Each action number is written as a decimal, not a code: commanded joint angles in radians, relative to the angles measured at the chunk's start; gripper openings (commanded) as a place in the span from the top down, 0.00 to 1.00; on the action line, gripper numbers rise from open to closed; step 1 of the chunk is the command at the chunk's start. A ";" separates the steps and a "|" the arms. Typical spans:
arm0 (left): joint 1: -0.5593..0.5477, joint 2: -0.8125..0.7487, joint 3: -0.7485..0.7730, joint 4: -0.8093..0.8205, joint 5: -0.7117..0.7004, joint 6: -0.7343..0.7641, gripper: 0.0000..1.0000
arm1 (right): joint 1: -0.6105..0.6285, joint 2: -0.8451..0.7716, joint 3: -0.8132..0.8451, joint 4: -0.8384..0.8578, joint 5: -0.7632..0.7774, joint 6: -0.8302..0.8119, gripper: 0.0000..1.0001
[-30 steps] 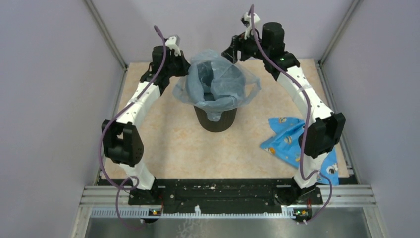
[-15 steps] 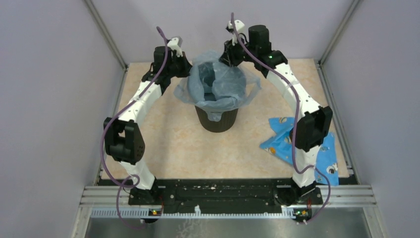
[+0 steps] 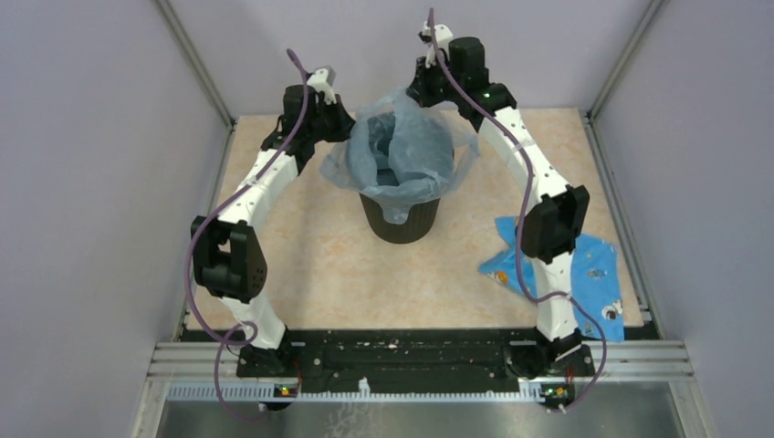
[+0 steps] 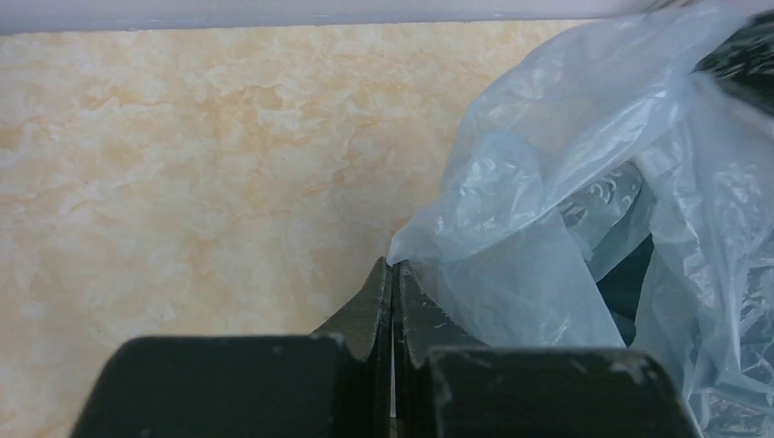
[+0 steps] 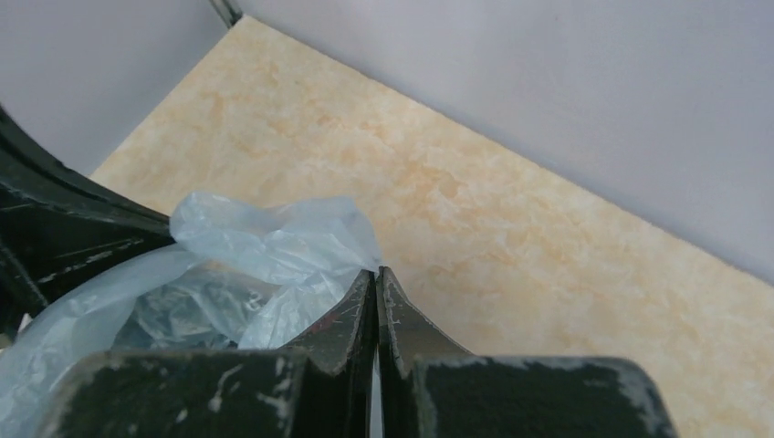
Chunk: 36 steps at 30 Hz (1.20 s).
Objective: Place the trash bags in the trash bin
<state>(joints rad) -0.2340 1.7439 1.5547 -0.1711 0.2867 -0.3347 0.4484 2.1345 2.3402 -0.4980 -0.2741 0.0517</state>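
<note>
We can read no text, label, brand, number or sign in any of the views, and the blue cloth (image 3: 504, 262) at the lower right of the top view bears only small printed figures, too small to make out.

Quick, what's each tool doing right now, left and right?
Left tool: closed, pinching the trash bag edge.
Right tool: closed, pinching the same bag's edge.

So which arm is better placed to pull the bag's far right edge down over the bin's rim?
Right. The right claw is shut on the edge of the trash bag at the back of the trash bin, apparently pinching it. The left claw grips the film on the bin's left side.
</note>
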 commanded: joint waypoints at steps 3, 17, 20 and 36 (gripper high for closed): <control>-0.004 0.012 -0.035 0.051 -0.044 -0.051 1.00 | -0.045 0.048 -0.026 0.001 -0.036 0.160 1.00; 0.000 -0.023 -0.035 -0.020 -0.146 -0.039 0.98 | -0.087 -0.023 -0.020 -0.053 -0.054 0.253 0.89; 0.012 -0.038 0.008 -0.067 -0.188 -0.032 0.85 | -0.087 -0.047 0.013 -0.103 -0.011 0.257 0.68; 0.077 -0.249 -0.058 -0.211 -0.249 -0.011 0.33 | -0.127 -0.336 -0.271 -0.192 0.107 0.277 0.17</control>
<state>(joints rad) -0.1627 1.5845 1.5383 -0.3496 0.0540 -0.3599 0.3405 1.9369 2.2002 -0.6968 -0.2012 0.3183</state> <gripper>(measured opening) 0.647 0.828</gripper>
